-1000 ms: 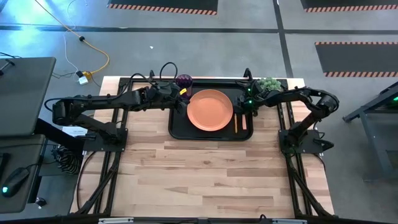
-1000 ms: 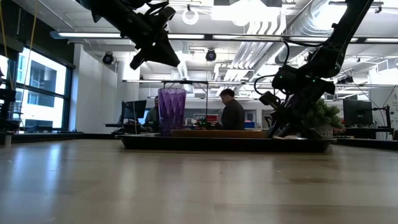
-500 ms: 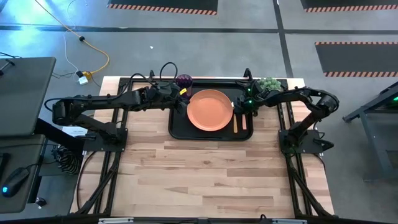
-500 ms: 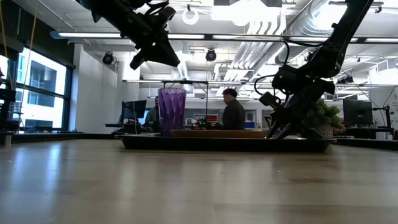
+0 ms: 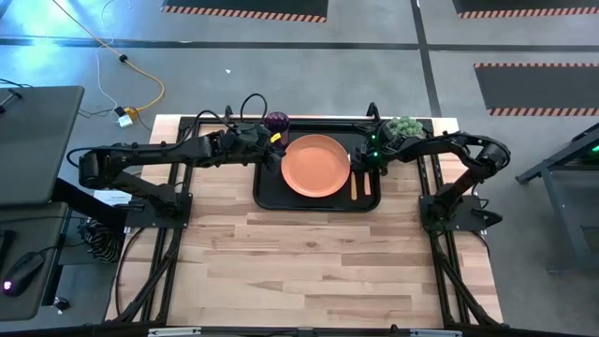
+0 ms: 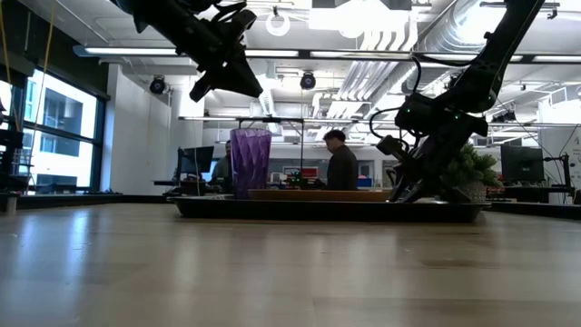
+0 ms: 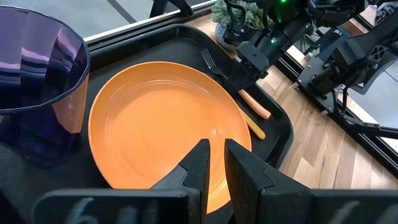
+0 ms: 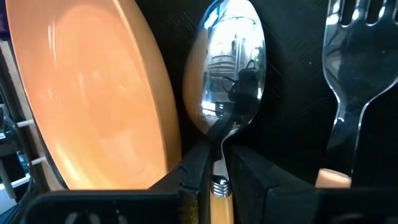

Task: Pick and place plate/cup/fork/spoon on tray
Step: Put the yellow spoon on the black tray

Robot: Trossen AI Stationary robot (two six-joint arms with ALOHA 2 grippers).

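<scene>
Here, right fingers pinch spoon btwn plate & fork; left fingers near-shut, empty.

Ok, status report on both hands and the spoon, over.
Right hand low on the tray, fingers astride the spoon neck beside the plate. Left hand empty, hovering over plate, near the cup. Fork lies alongside; nothing blocking.

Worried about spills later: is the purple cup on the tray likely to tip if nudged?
Probably somewhat. The cup stands tall and narrow on the tray, so a push near its rim could topple it. Its faceted walls look like light, rigid plastic, so it may slide instead.
</scene>
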